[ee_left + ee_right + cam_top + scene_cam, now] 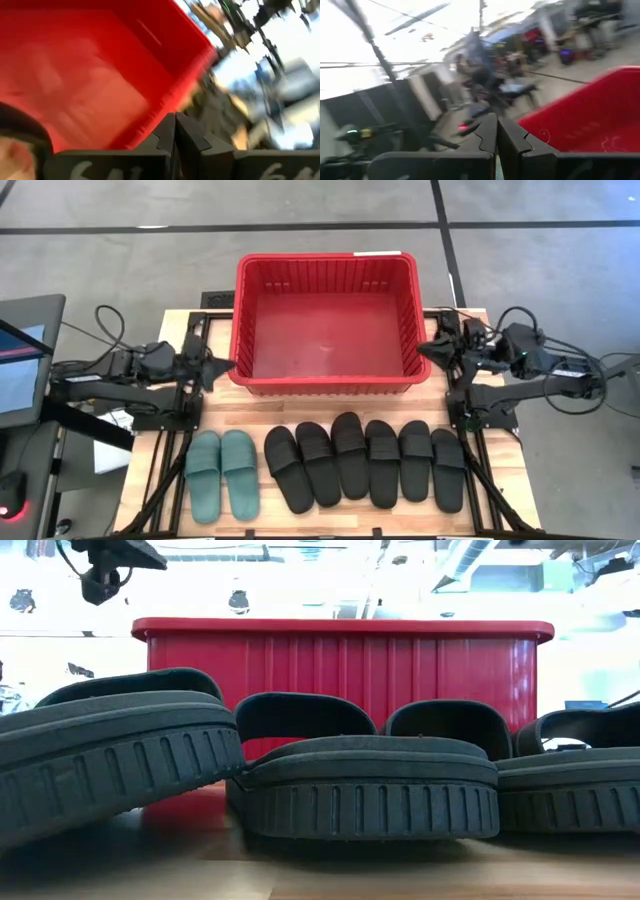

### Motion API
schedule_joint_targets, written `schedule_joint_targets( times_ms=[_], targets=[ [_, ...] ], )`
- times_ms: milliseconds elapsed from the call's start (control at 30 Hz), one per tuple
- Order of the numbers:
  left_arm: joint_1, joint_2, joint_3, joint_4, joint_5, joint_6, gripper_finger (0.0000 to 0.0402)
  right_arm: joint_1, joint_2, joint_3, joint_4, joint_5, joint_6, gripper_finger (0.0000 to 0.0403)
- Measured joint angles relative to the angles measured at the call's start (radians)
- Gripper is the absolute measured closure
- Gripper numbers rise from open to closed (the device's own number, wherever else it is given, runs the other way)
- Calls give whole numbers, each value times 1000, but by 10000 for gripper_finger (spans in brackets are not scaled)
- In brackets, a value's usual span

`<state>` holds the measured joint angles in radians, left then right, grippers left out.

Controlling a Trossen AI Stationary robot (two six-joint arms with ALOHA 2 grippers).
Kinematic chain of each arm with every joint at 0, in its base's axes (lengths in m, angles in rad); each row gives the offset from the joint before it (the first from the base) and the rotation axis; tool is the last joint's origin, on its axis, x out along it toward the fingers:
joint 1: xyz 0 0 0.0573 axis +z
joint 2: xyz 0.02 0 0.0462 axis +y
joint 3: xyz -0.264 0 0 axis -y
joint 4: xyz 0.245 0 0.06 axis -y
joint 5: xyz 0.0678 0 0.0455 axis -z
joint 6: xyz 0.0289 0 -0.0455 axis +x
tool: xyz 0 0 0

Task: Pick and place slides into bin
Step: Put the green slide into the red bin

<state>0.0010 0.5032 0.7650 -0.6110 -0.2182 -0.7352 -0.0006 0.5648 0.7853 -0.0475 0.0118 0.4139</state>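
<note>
A large red bin stands at the far middle of the table, with nothing in it. In a row along the near edge lie a sage-green pair of slides at the left and three black pairs to their right; their soles fill the low view. My left gripper is shut and empty at the bin's near left corner; its wrist view shows its fingers together. My right gripper is shut and empty at the bin's right wall.
Black frame rails run along both table sides. A laptop sits off the table's left. Bare wood lies between the bin and the row of slides.
</note>
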Motion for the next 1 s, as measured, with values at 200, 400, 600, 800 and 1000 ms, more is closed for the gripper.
schedule_joint_targets(
  times_ms=[200, 400, 600, 800, 1000],
  targets=[
    [-2, 77, 0, 248, 266, 101, 401, -1, 181, 1, 231, -144, 79, 403],
    [-84, 226, 2, 382, 453, 163, 401, 3, 314, 89, 259, -145, -17, 376],
    [-220, 384, 22, 391, 476, 172, 354, 55, 373, 240, 165, -145, -174, 302],
    [-245, 502, 75, 411, 448, 165, 277, 84, 427, 372, -27, -115, -266, 230],
    [-226, 585, 118, 492, 433, 150, 262, 122, 459, 442, -148, -116, -335, 215]
  ],
)
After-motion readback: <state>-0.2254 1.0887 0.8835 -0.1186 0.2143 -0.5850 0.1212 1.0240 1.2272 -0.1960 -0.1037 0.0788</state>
